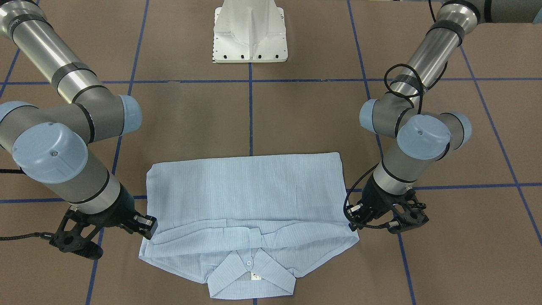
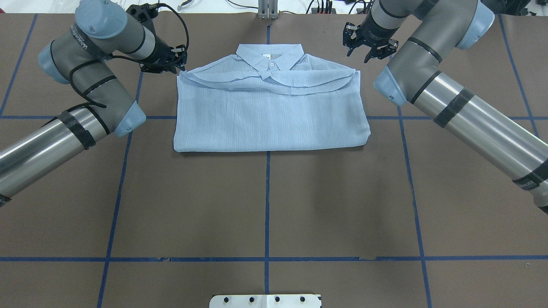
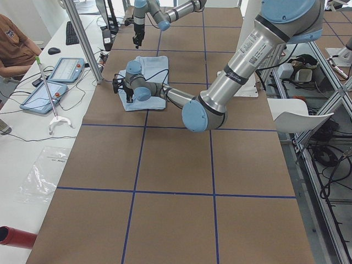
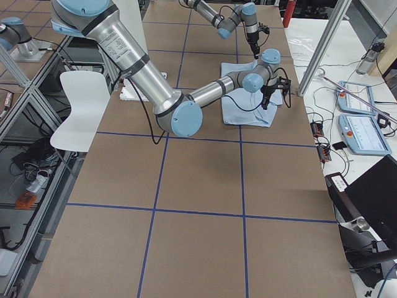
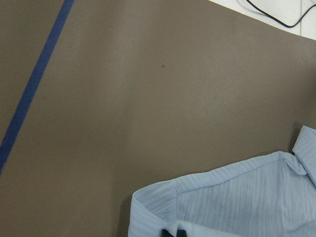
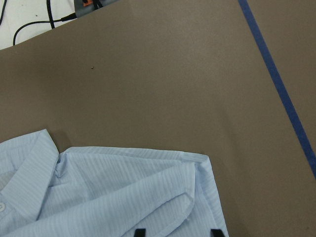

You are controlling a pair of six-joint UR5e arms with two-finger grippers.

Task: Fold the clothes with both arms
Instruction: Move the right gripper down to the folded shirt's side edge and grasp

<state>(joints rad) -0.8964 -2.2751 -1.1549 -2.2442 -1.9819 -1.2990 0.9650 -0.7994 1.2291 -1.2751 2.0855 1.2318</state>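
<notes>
The pale blue striped shirt [image 2: 269, 115] lies folded into a flat rectangle at the table's far side, collar [image 1: 250, 271] away from the robot. My left gripper [image 2: 180, 65] is at the shirt's left shoulder corner. In the left wrist view its fingertips [image 5: 174, 232] sit close together on the shirt's edge [image 5: 237, 202]. My right gripper [image 2: 370, 53] hangs just beyond the right shoulder corner, apart from the cloth. Its tips [image 6: 177, 232] stand wide apart over the shirt [image 6: 113, 187], with nothing held.
The white pedestal base [image 1: 250, 34] stands at the robot's side of the brown, blue-taped table [image 2: 265, 205]. Along the operators' side, a white bench holds tablets [image 3: 55, 71], and a seated person [image 3: 14, 44] shows there.
</notes>
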